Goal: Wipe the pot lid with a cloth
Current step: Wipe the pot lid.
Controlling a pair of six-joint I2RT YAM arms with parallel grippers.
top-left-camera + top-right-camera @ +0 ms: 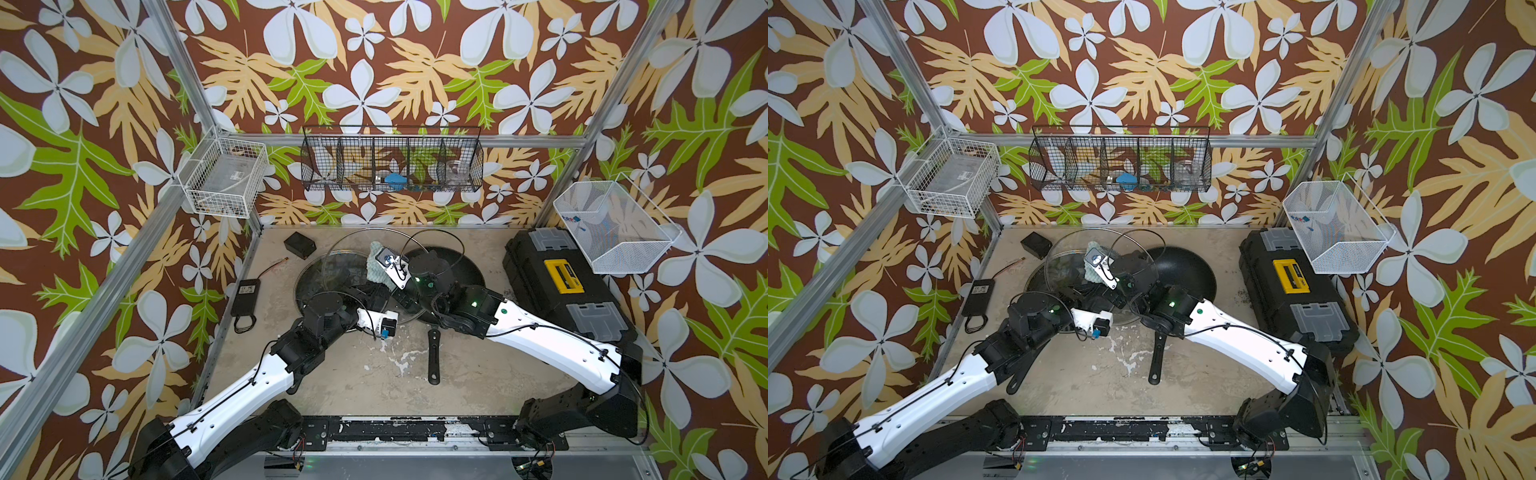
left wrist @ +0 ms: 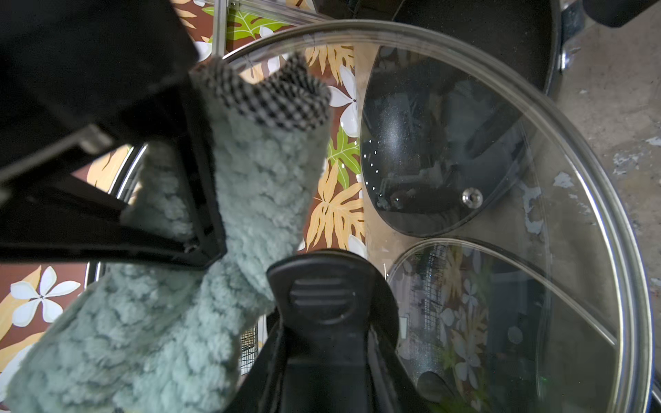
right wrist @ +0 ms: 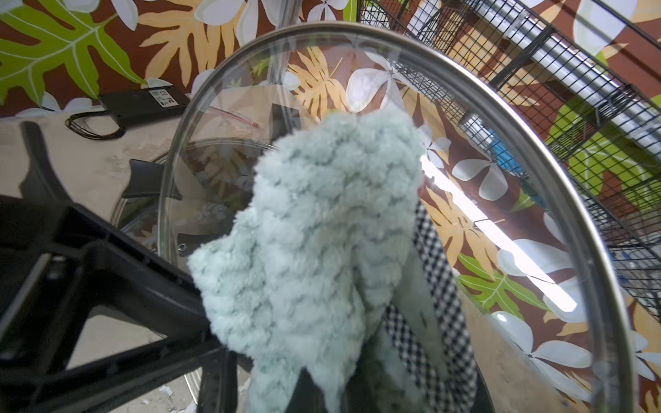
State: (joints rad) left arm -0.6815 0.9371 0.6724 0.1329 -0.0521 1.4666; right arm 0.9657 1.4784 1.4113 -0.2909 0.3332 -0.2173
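The pot lid (image 1: 345, 253) (image 1: 1067, 253) is clear glass with a steel rim, and it stands tilted up off the table in both top views. My left gripper (image 1: 374, 293) (image 2: 331, 343) is shut on its black handle (image 2: 323, 296). The cloth (image 1: 376, 272) (image 1: 1091, 272) is pale teal and nubby with a checked backing. It lies against the glass (image 3: 465, 178), and my right gripper (image 1: 380, 266) (image 3: 322, 393) is shut on it. In the left wrist view the cloth (image 2: 250, 186) sits beside the handle. Both sets of fingertips are mostly hidden.
A second glass lid (image 1: 320, 282) lies on a pan under the raised one. A black wok (image 1: 461, 270) sits to the right, its handle (image 1: 433, 357) pointing forward. A black toolbox (image 1: 557, 282) stands far right. A power adapter (image 1: 245, 297) and a small box (image 1: 299, 243) lie left.
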